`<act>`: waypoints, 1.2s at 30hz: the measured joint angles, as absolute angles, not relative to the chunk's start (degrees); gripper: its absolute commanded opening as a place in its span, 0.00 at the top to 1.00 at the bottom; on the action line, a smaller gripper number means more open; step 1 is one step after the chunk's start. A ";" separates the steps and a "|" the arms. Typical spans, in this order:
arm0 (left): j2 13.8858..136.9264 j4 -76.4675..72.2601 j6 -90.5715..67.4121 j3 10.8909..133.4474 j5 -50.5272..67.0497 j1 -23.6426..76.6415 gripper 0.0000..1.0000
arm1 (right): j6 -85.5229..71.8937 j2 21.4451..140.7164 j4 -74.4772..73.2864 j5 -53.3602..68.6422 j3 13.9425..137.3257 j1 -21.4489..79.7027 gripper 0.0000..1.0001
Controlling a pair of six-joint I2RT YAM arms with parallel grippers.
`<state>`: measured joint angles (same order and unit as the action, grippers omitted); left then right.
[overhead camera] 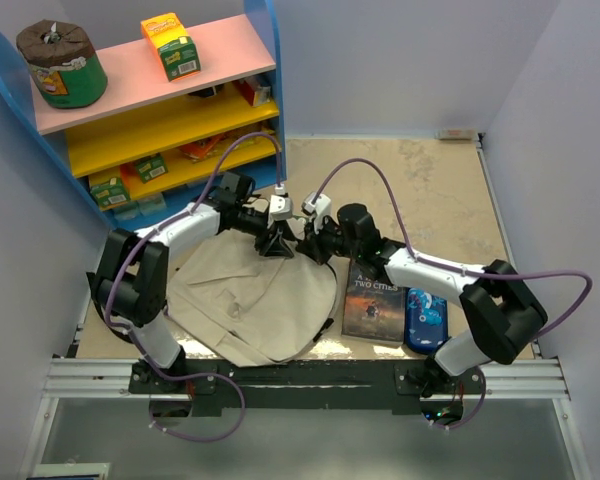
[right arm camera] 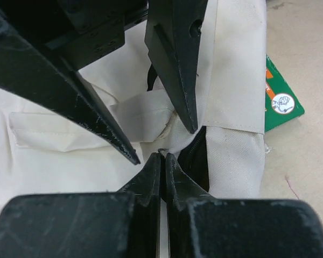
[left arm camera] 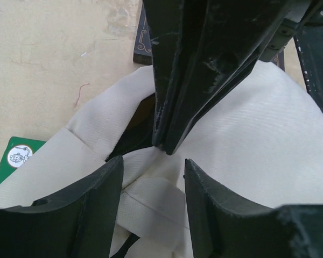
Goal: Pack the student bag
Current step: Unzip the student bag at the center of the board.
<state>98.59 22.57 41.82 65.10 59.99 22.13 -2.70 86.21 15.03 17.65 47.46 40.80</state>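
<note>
The large, floppy cream fabric student bag (overhead camera: 250, 300) lies flat on the table (overhead camera: 430, 180), its dark-lined mouth at the bag's far edge. Both claws meet there. The right claw (right arm camera: 161, 156) has its tips pressed together on the mouth's rim fabric, apparently pinching it. The left claw (left arm camera: 153, 164) hangs just beside it, fingers apart over the bag's cream strap, gripping nothing. A dark hardcover book (overhead camera: 373, 300) lies just right of the bag, nearer the right arm; I judge the mouth needs spreading first.
</note>
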 measured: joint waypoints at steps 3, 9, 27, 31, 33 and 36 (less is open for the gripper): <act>100.01 21.43 42.81 65.10 59.79 22.02 0.57 | -3.09 86.17 15.09 17.52 46.70 40.77 1.00; 100.09 16.73 42.46 63.22 58.65 22.13 0.93 | -4.47 84.97 16.29 17.50 45.06 40.75 1.00; 100.12 13.34 40.47 59.72 51.11 22.37 1.00 | -7.22 80.14 19.40 13.10 42.11 40.75 1.00; 100.09 12.73 37.19 59.94 50.04 22.35 1.00 | -8.01 79.59 18.74 10.90 41.78 40.75 1.00; 100.22 12.84 35.81 60.62 49.23 22.35 1.00 | -8.69 78.30 18.00 9.34 41.12 40.75 1.00; 101.54 12.80 33.71 62.78 48.51 21.93 1.00 | -9.74 75.35 15.92 6.81 40.21 40.75 1.00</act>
